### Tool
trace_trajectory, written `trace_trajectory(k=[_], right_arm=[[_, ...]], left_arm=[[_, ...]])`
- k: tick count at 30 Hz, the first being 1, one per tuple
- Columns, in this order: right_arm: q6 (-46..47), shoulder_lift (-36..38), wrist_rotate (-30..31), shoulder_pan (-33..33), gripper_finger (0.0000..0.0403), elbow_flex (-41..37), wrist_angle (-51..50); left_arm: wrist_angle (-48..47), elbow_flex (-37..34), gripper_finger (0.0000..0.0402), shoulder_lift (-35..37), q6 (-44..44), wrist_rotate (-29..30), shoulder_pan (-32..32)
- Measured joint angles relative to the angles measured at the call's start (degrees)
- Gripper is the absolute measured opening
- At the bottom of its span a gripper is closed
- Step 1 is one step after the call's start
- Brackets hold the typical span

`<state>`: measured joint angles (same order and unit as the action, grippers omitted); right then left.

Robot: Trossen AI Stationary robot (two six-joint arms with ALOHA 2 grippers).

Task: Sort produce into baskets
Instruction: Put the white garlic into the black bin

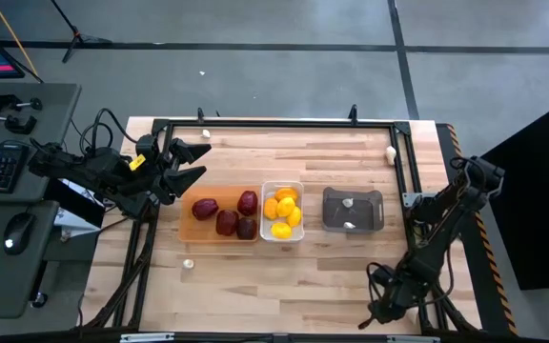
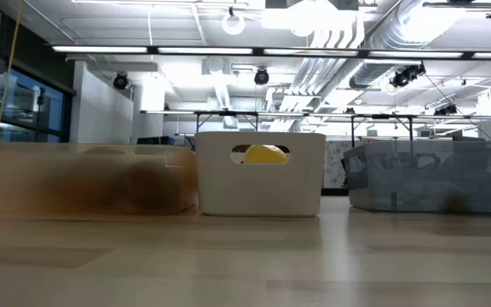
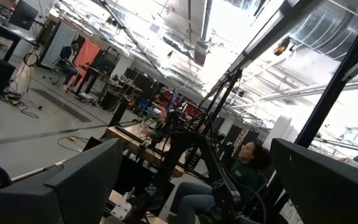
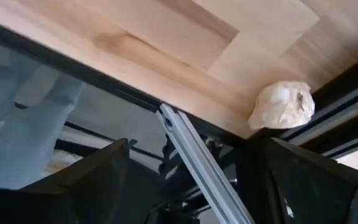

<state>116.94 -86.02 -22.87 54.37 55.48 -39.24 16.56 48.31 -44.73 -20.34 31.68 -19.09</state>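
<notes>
Sorting looked mostly done: red pieces [image 1: 225, 217] lay in the orange tray [image 1: 187, 227], lemons [image 1: 283, 211] in the white bin [image 1: 299, 188], two garlic bulbs [image 1: 348, 213] in the grey bin [image 1: 333, 211]. Five strays stayed loose on the table, e.g. one [image 1: 391, 152] at the far right edge. Left gripper [image 1: 196, 162] hung near the tray, fingers wide apart, empty. Right gripper [image 4: 191, 180] was spread too, holding nothing.

Orange tray [image 1: 187, 225], white bin [image 1: 281, 186], grey bin [image 1: 353, 211].

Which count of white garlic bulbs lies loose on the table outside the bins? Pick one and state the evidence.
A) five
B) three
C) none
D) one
A: the high view shows one garlic bulb at the far edge, two near the far right corner, and a fourth in front of the orange tray, and the right wrist view shows a fifth by the frame, while two more sit inside the dark grey bin.
</notes>
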Motion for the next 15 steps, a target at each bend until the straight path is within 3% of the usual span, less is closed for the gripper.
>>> trace_trajectory(k=[15], right_arm=[[-5.04, -8.23, -7.83, 1.66, 0.0369, 0.0, -6.41]], left_arm=[[-0.07, 0.0, 0.0397, 0.02, 0.06, 0.0, 0.0]])
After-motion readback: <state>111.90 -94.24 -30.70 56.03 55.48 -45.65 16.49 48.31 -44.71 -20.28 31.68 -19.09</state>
